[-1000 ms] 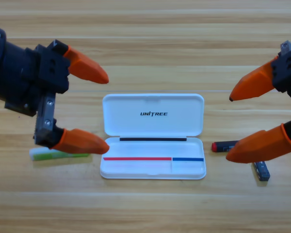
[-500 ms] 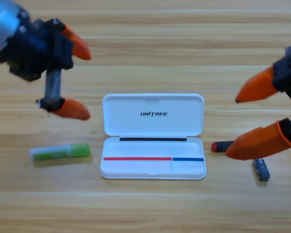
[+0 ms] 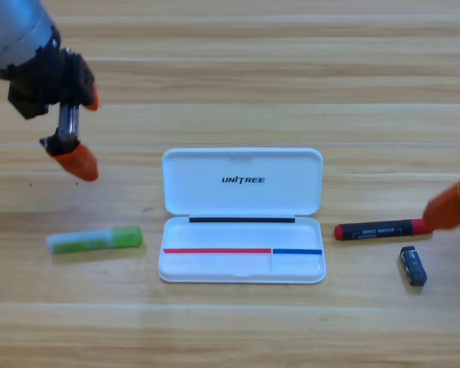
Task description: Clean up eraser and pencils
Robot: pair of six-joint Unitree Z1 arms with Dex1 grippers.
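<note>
A lime-green pencil lies on the table left of the open white case. The black pencil with red ends lies just right of the case. Below its right end sits the small dark eraser. My left gripper hangs open at the upper left, well above the green pencil and holding nothing. Only an orange tip of my right gripper shows at the right edge, just above the black pencil's right end. It holds nothing that I can see.
The case lies open in the middle, its lid folded back toward the far side. Its tray holds no pencil or eraser. Bare wooden table surrounds everything.
The left gripper has come down and back to the upper left, away from the green pencil. The right gripper has drawn back to the right edge, uncovering the black pencil.
</note>
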